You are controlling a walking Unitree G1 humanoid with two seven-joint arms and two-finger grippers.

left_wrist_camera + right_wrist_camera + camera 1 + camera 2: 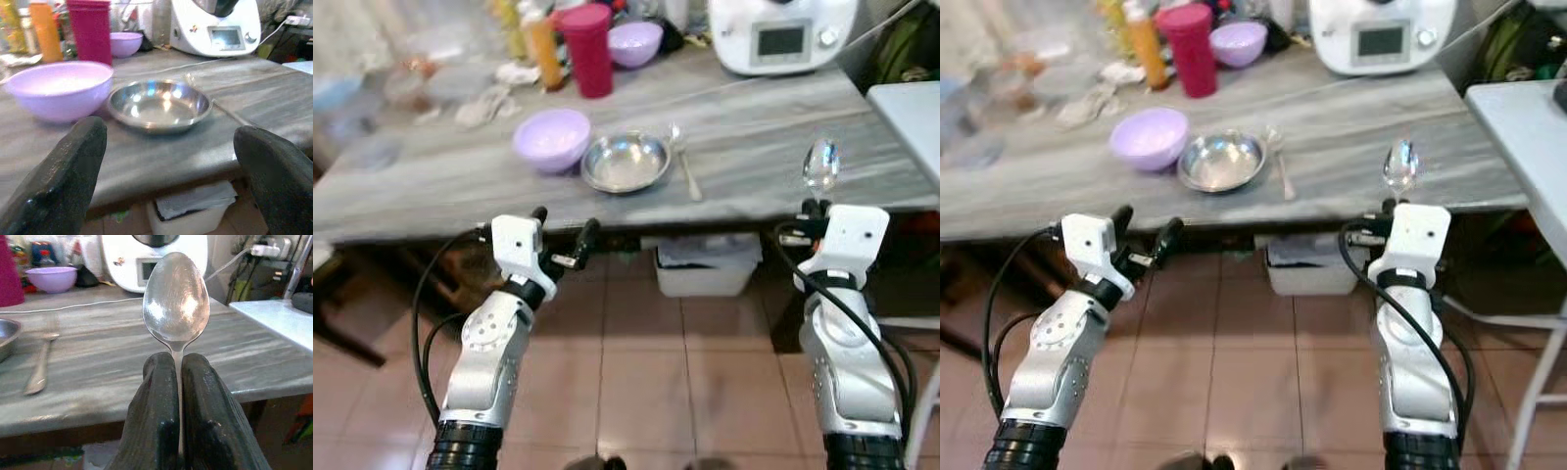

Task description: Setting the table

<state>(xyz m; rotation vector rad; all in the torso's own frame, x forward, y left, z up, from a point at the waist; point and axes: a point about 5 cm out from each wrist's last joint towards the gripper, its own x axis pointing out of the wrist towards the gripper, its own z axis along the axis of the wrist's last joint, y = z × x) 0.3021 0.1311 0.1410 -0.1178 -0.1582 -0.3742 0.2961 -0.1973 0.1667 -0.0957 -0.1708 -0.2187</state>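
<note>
while our right hand (178, 382) pinches the spoon (176, 301) upright at the table (754, 127) edge, the steel bowl (626, 162) lies at ten o'clock, a fork (686, 168) just beside it; our left hand (564, 235) hangs spread.

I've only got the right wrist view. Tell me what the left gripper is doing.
Observer: The left gripper is open and empty, held before the near edge of the grey table, pointing toward the round steel bowl.
Operator: Say what's on the other side of that bowl from the metal fork.
Observer: A pale purple plastic bowl sits close beside it, on the robot's left.
</note>
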